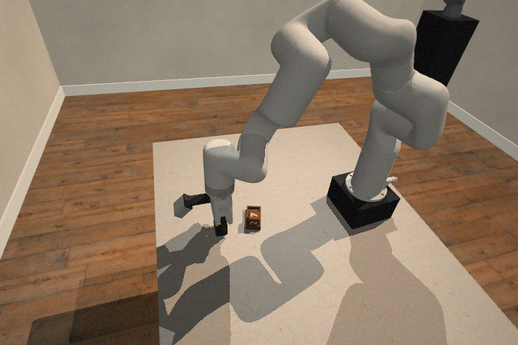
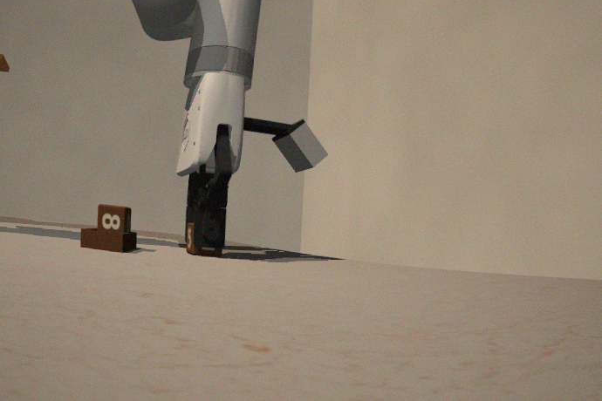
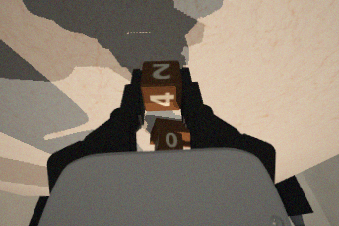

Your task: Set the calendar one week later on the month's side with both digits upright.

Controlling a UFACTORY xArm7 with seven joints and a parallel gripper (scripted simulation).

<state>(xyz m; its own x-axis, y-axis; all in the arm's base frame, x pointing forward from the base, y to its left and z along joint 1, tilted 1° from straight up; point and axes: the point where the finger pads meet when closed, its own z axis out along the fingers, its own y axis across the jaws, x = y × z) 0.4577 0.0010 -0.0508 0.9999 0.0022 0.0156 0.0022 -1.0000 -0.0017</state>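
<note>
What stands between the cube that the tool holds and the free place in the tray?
Nothing visible does. The tool is shut on a cube low over the table, a little way from the tray. The strip of table between them shows no object. The other cube fills one part of the tray.
</note>
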